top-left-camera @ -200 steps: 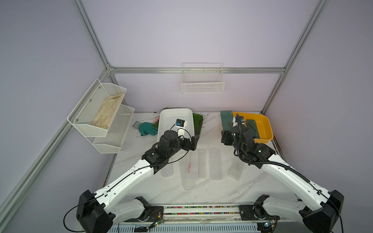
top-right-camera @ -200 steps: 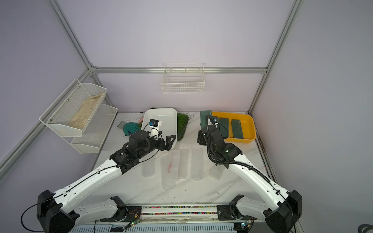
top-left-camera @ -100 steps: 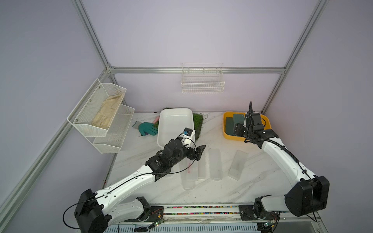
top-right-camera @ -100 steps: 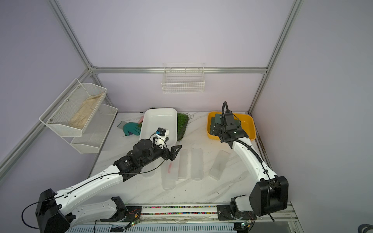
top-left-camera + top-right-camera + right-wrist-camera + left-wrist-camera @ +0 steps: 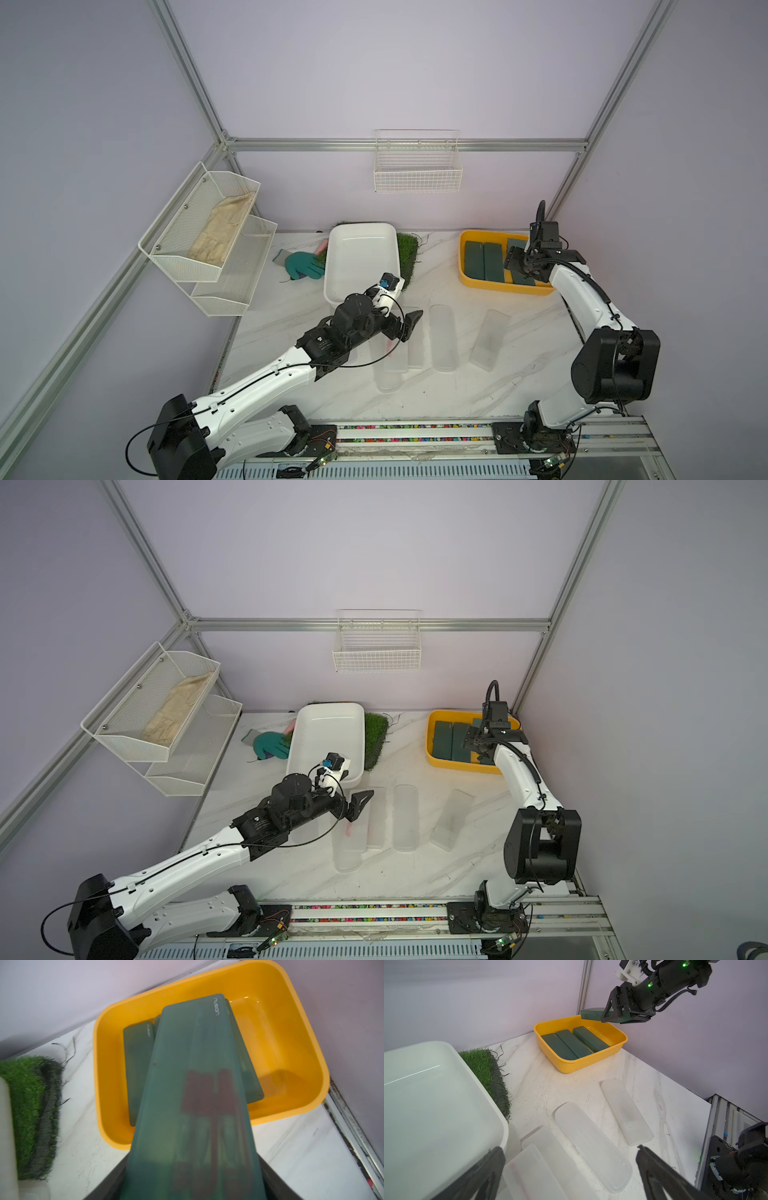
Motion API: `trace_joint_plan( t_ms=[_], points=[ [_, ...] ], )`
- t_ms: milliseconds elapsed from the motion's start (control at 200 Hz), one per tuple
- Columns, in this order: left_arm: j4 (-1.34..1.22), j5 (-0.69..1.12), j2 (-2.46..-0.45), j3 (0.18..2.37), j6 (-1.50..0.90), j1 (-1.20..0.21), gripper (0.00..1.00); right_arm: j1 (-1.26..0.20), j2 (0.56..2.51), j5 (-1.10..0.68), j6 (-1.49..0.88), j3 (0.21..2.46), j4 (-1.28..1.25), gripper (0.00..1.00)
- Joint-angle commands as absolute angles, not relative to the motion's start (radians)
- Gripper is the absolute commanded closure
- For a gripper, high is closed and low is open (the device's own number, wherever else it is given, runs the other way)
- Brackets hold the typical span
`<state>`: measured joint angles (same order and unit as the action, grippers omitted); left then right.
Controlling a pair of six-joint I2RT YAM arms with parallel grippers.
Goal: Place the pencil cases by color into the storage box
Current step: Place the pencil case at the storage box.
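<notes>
Surface: white marble tabletop [image 5: 519, 386] in a booth with lilac walls.
Right pincer [image 5: 611, 1016]: clamped on a dark green pencil case [image 5: 193, 1095], which it holds in the air.
Held case's place: above the yellow box [image 5: 581, 1064], clear of what lies inside.
Yellow box: at the tabletop's far right corner. Three green cases [image 5: 571, 1043] lie flat in it, side by side.
Left pincer [image 5: 407, 326]: jaws wide apart, gripping nothing, high over the frosted cases [image 5: 591, 1147].
Frosted cases: several on the tabletop. Two stand apart toward the right arm, the rest are bunched under the left pincer.
White tray [image 5: 328, 270]: just behind the bunched cases, partly on a grass mat [image 5: 409, 257].
Teal glove [image 5: 303, 266]: beside the tray, on the side away from the yellow box.
</notes>
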<state>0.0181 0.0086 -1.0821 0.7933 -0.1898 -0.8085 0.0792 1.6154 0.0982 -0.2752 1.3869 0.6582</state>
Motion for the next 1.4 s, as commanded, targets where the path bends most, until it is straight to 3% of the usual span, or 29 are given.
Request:
trace_joint_plan(
  t_ms=[0,700,1395],
  points=[
    [-0.053,0.052,-1.055,0.742,-0.185,-0.815,0.01,0.107,1.667,0.139,-0.235,1.444,0.654,0.4],
    [-0.172,0.094,-1.02,0.638,-0.233,-0.839,0.0,0.296,1.771,0.054,-0.001,1.46,0.5,0.4],
    [-0.207,0.075,-1.019,0.588,-0.25,-0.838,0.0,0.302,1.949,0.063,0.087,1.516,0.498,0.4]
  ],
)
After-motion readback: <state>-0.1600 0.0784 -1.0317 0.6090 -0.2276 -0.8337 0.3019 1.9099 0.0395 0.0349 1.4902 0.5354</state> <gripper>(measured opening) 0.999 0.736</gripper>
